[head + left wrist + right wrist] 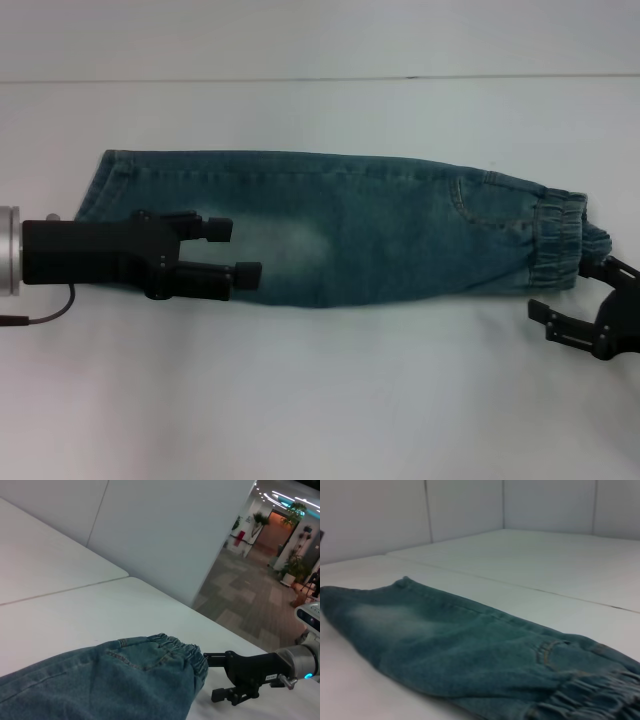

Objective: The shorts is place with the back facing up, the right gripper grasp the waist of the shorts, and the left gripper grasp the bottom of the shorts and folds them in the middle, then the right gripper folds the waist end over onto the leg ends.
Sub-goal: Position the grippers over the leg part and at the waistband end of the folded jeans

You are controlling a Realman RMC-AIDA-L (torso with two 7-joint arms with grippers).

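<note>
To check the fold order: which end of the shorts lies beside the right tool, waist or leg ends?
The waist: the gathered elastic band of the shorts lies beside the open right tool. The leg ends lie by the open left tool.

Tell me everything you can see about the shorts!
The shorts are long, blue-green denim with a pale faded patch. They lie flat on the white table, already folded lengthwise into one narrow strip. The gathered elastic waist points toward the right pincer, the stitched hems toward the left pincer, which hovers open over the cloth. One front pocket shows near the waist.
</note>
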